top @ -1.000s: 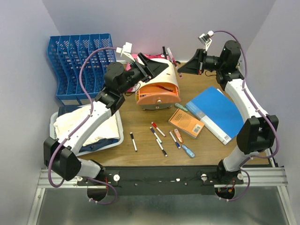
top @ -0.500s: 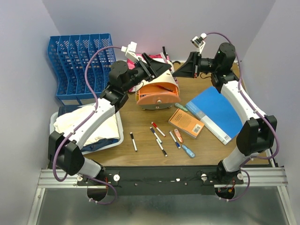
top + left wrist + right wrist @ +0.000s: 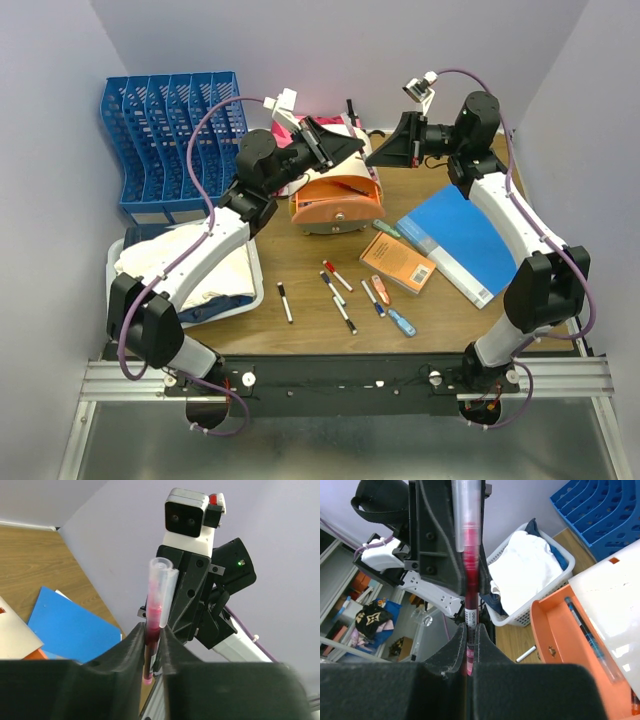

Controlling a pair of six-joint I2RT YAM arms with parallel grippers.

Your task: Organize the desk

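1. Your right jaws are pressed together on a red pen (image 3: 470, 555) with a clear cap, pinching its barrel.
2. Your left jaws are closed on the same pen from the opposite side, with the barrel squeezed between them.
3. The two sets of jaws meet tip to tip in the air, just above the far right corner of the orange box (image 3: 338, 205).
4. In the right wrist view, a blue pen (image 3: 590, 630) lies in the open tray of the orange box.
5. The desk (image 3: 310, 335) lies under the orange box. It reaches the pale walls behind and to the sides and the black rail (image 3: 340, 375) at the near edge.
6. A blue folder (image 3: 462, 240) lies flat on the desk to the right of the orange box.
7. An orange booklet (image 3: 398, 263) sits on the near right of the box, touching the folder's edge.
8. Several markers (image 3: 285, 302) lie scattered on the desk on the near side of the orange box, apart from one another.
9. A blue file rack (image 3: 172, 140) stands to the left of the orange box against the wall.
10. A white basket (image 3: 255, 290) holding cloth sits on the near left of the box, in front of the rack.
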